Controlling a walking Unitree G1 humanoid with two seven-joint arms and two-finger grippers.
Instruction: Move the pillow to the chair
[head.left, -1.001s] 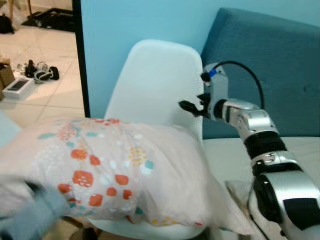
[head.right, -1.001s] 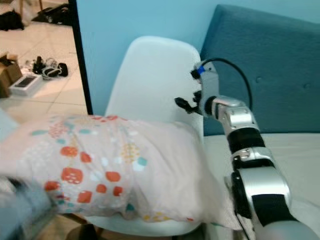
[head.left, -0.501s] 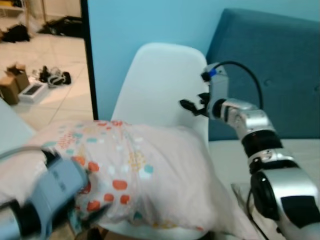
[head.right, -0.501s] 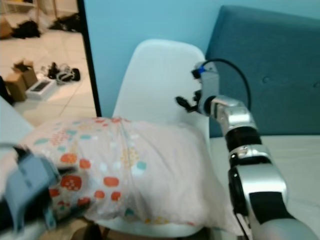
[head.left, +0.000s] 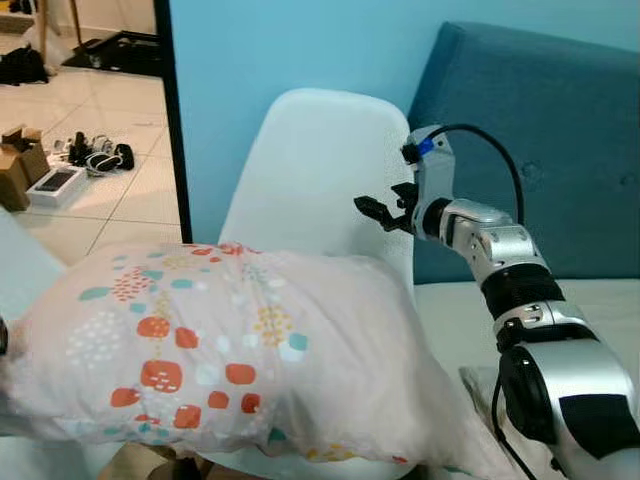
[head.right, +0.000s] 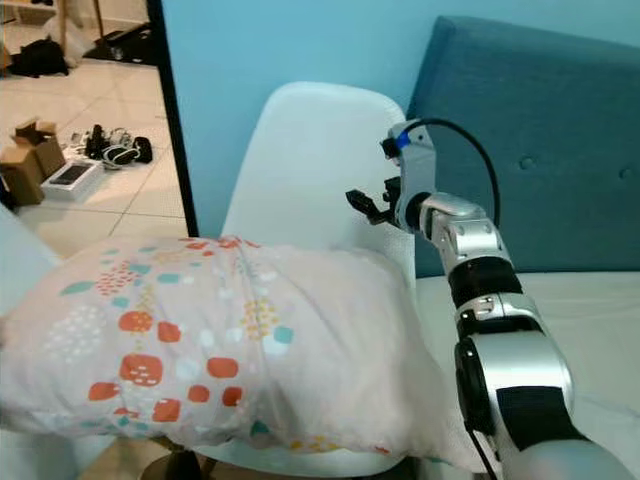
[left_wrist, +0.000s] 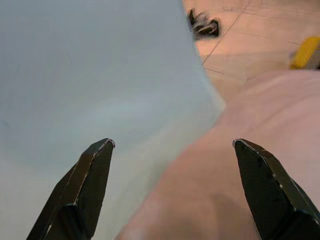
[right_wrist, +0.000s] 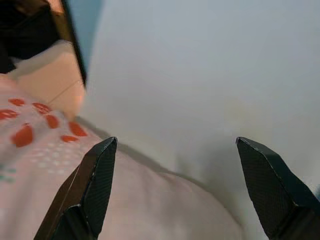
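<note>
White chair (head.left: 320, 170) with the pillow (head.left: 220, 345) already lying across its seat, long axis running sideways, one end hanging off past the edge. Right end effector (head.left: 385, 212) up by the backrest, just above the pillow's near corner, fingers apart, gripping nothing. Left end effector (left_wrist: 170, 190) spread wide too, right beside the pillow's overhanging end. Probably just needs a nudge inward to finish. A few boxes on the floor in the background.

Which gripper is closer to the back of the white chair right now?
Right. The right gripper hovers open in front of the chair backrest, above the pillow. The left gripper is open over the pillow's other end.
</note>
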